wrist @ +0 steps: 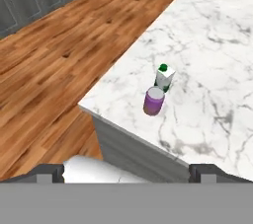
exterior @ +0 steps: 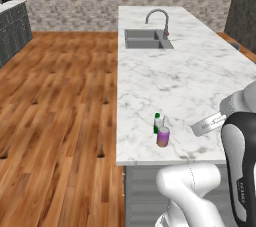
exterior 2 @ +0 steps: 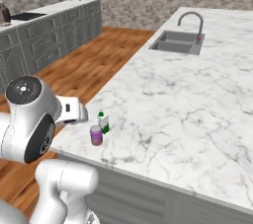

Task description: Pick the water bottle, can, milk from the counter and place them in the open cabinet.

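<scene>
The purple can [exterior: 163,136] [exterior 2: 96,135] [wrist: 154,100] stands upright near the front left corner of the white marble counter [exterior: 175,81] [exterior 2: 188,104] [wrist: 217,65]. Just behind it, close or touching, is the small green and white milk [exterior: 159,122] [exterior 2: 103,123] [wrist: 164,78]. My gripper [wrist: 127,173] hovers above and in front of that corner, looking down at both. Its fingertips [wrist: 52,172] stand wide apart with nothing between them. The water bottle and the open cabinet are out of view.
A grey sink [exterior: 147,38] [exterior 2: 178,43] with a curved faucet [exterior: 157,18] sits at the counter's far end. Wooden floor [exterior: 60,96] runs along the counter's left edge. Grey cabinets [exterior 2: 44,40] line the left side. A tall dark grey panel [exterior: 245,6] rises at the back right.
</scene>
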